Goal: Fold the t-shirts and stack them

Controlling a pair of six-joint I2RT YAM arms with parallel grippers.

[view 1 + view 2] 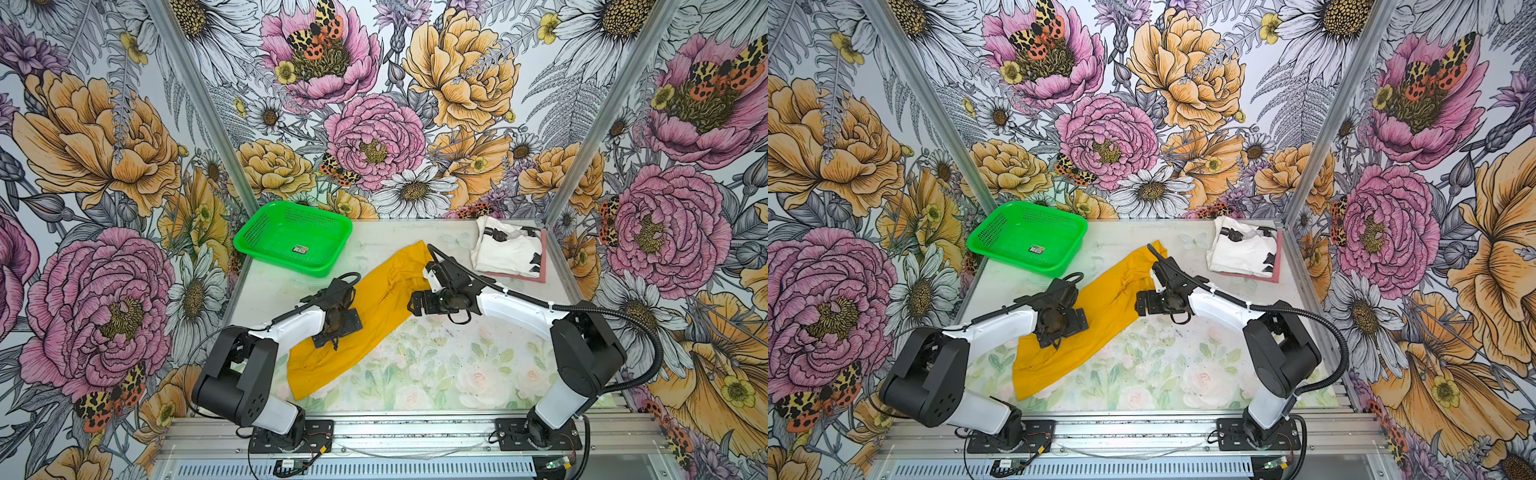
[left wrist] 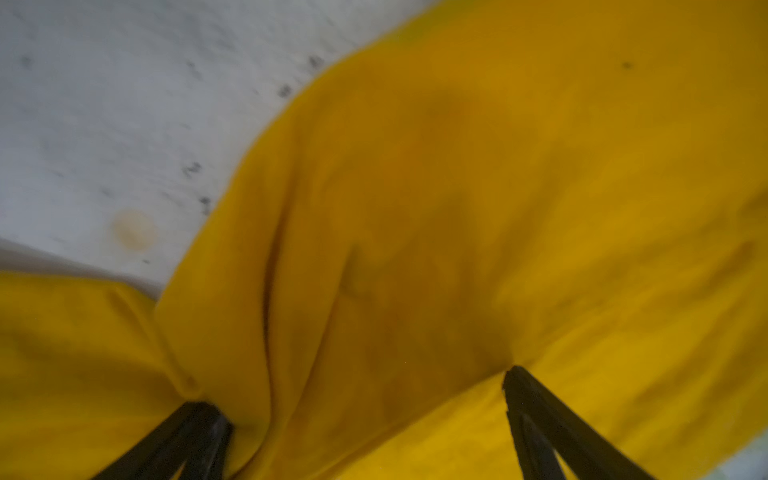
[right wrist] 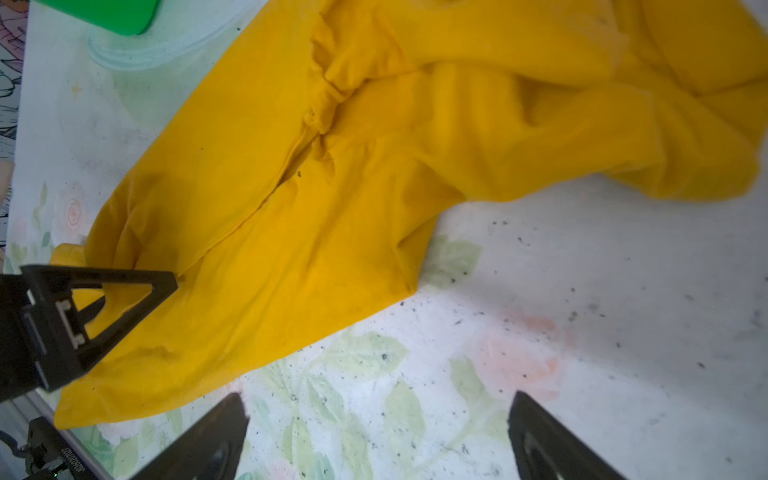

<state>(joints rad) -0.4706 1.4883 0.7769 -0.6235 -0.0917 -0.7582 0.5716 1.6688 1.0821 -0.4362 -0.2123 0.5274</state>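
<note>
Left wrist view: left gripper (image 2: 359,388) spread wide, tips on the mustard-yellow t-shirt (image 2: 457,208), crumpled diagonally across the table (image 1: 478,365); right wrist view: right gripper (image 3: 378,394) gapes empty beside it; limp, light cloth, probably best pinched at a hem corner.

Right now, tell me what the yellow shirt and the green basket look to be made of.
Yellow shirt: soft, matte knit cloth, possibly cotton; it creases and bunches into loose folds.
Green basket: glossy moulded plastic, judging by its stiff rounded rim and evenly perforated mesh walls.
</note>
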